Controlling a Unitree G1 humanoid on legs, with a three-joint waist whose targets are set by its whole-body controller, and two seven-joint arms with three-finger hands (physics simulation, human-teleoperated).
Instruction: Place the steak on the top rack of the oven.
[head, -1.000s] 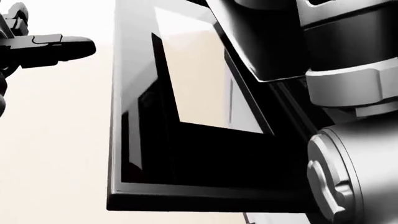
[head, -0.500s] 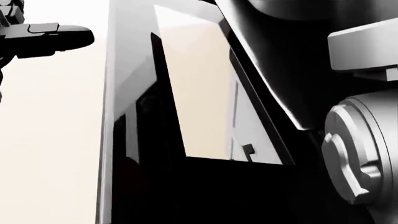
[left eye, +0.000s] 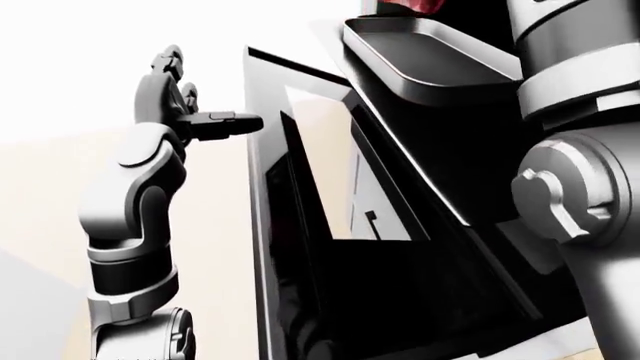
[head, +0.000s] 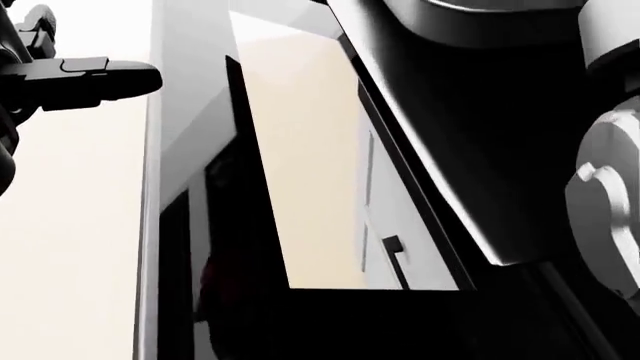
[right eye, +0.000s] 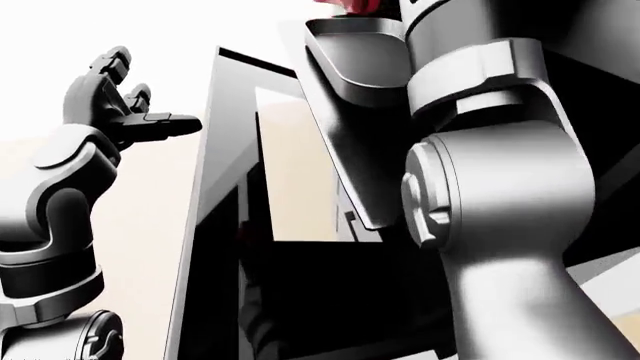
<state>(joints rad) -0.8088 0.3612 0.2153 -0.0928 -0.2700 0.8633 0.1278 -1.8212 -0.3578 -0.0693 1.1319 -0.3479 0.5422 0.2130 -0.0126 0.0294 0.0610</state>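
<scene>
The steak (left eye: 405, 6) shows only as a red patch at the top edge of both eye views, lying on a grey metal tray (left eye: 430, 52). The tray rests on a dark flat surface beside my right arm (left eye: 565, 195), whose hand is past the top edge. Below the tray is the oven's black glass door (left eye: 262, 225), seen steeply tilted; the racks are hidden. My left hand (left eye: 205, 90) is raised left of the door's edge, fingers spread and empty. One of its fingers (head: 100, 79) points toward the door in the head view.
A pale cream wall or floor (left eye: 60, 195) fills the left of the views. A small dark handle (head: 393, 247) on a white panel shows through the gap beside the door. My right arm's joints (right eye: 480, 195) block most of the right side.
The whole head view has shifted: the door's edge has slid left and my right arm has moved toward the right edge. My left hand stays raised and open.
</scene>
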